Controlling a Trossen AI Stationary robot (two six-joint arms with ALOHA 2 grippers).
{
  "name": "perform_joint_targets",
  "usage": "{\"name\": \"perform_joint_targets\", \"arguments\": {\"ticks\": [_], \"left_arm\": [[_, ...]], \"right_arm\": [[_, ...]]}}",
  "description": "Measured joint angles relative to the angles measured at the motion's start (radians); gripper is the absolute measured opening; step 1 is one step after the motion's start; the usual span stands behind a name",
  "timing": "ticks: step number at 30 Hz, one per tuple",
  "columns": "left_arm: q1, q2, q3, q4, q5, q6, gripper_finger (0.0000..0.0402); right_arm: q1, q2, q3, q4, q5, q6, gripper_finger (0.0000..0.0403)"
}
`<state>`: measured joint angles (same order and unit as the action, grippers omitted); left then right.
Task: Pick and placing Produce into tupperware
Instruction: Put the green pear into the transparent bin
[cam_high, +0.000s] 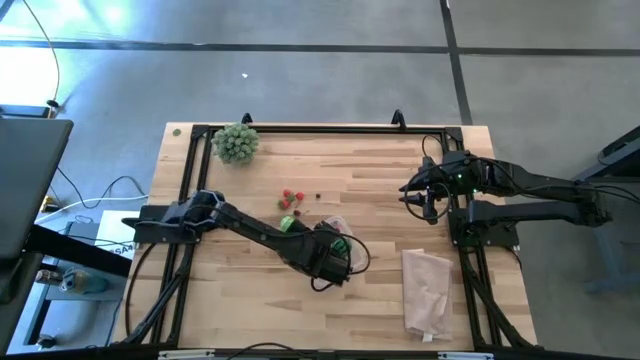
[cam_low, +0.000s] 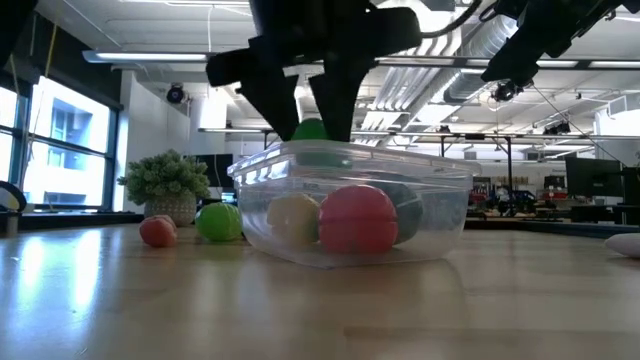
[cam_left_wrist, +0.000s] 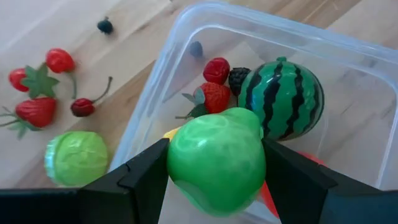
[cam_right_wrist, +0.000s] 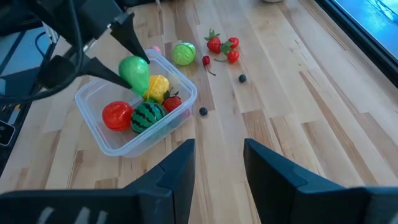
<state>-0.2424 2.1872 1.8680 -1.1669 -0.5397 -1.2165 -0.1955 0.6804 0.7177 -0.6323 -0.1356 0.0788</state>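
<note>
The clear tupperware (cam_right_wrist: 185, 93) sits near the table's middle. It holds a striped watermelon ball (cam_left_wrist: 283, 106), a strawberry (cam_left_wrist: 214, 96), a raspberry (cam_left_wrist: 216, 70), a yellow piece (cam_right_wrist: 158, 86) and a red ball (cam_right_wrist: 117, 115). My left gripper (cam_left_wrist: 216, 163) hovers over it, shut on a green pear-like fruit (cam_left_wrist: 214, 158). On the wood beside the container lie a light-green ball (cam_left_wrist: 76, 158), strawberries (cam_left_wrist: 34, 112), cherries (cam_left_wrist: 82, 107) and a blueberry (cam_left_wrist: 104, 26). My right gripper (cam_right_wrist: 219, 165) waits open at the table's right far side (cam_high: 415, 190). My left gripper pinches the green fruit across its wide body (cam_left_wrist: 180, 155), one finger (cam_left_wrist: 146, 171) on each side. The fingers come from above, pointing down. The fruit (cam_low: 310, 130) is lifted clear, hanging just above the tupperware's rim over its contents.
A grey-green bushy ball (cam_high: 236, 142) stands at the far left corner. A pale pinkish bag (cam_high: 427, 290) lies near the right near edge. A black frame rail (cam_high: 300, 128) runs along the table's edges. Bare wood lies between the container and my right arm.
</note>
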Motion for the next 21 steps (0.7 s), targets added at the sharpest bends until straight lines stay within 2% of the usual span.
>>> {"name": "perform_joint_targets", "arguments": {"ticks": [11, 21], "left_arm": [[0.001, 0.0, -0.059, 0.065, -0.014, -0.028, 0.0229], [0.001, 0.0, -0.059, 0.043, -0.03, 0.006, 0.0302]], "right_arm": [[0.0, 0.0, 0.0, 0.0, 0.0, 0.0, 0.0129], [0.0, 0.0, 0.0, 0.0, -0.001, 0.0, 0.0129]]}}
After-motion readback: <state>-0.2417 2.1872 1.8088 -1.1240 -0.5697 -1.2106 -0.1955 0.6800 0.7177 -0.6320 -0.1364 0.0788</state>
